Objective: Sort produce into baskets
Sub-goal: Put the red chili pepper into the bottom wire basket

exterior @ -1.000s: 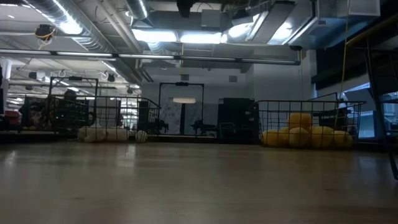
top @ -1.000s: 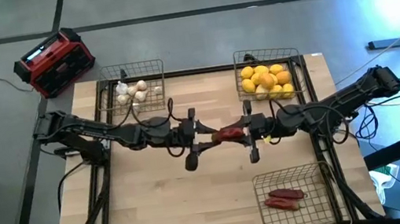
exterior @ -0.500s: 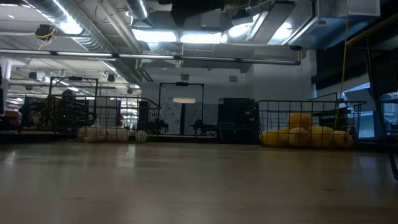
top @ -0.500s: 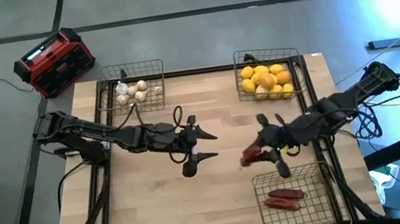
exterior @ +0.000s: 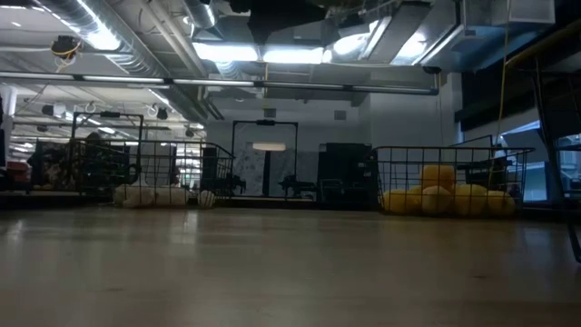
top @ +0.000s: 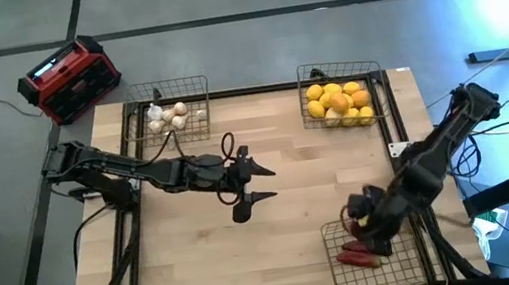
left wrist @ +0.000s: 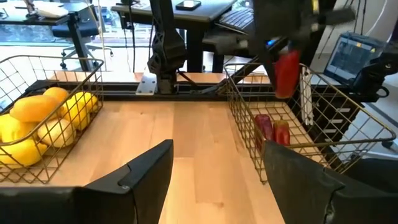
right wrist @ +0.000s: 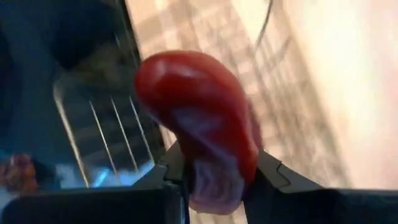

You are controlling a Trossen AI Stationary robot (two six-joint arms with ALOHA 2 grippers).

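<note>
My right end effector (top: 359, 220) has its fingers closed on a red pepper (right wrist: 198, 118) above the far edge of the basket (top: 408, 256) holding two others. Released here, I judge it could clip the rim and roll onto the counter (top: 278, 230). My left end effector (top: 259, 184) waits partly open and empty at mid-counter.

Grey concrete floor (top: 267, 19), red and black box (top: 69, 80), ceiling strip lights (exterior: 272, 53).
</note>
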